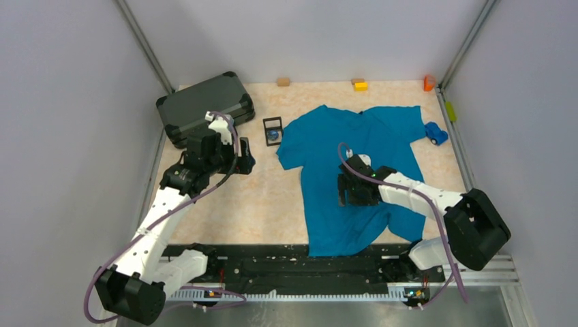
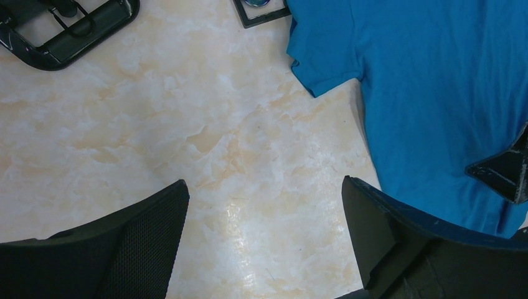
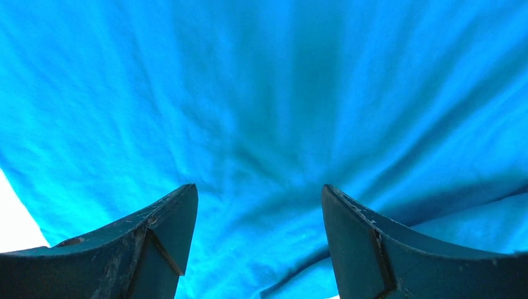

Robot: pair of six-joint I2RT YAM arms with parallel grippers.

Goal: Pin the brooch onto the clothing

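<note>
Tiny round blue-grey brooch (image 1: 273, 135) sat inside small black rectangular frame (image 1: 272, 120), just left of large teal T-shirt's (image 1: 327, 170) sleeve. Left gripper (image 2: 264, 240) hung wide open and empty over beige marbled tabletop (image 2: 187, 124) left of shirt. Right gripper (image 3: 258, 243) was open over shirt's middle, gripping nothing. Best bet: left drops square onto brooch, right keeps fabric flat. Count: one brooch, one shirt, one frame, two grippers.

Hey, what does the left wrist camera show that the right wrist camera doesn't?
Left wrist only: the marbled table, a corner of the black frame, part of the dark case, and the open left gripper. Both: the open right gripper, close above creased fabric, and the teal T-shirt, with its sleeve in the left view and cloth filling nearly all of the right.
</note>
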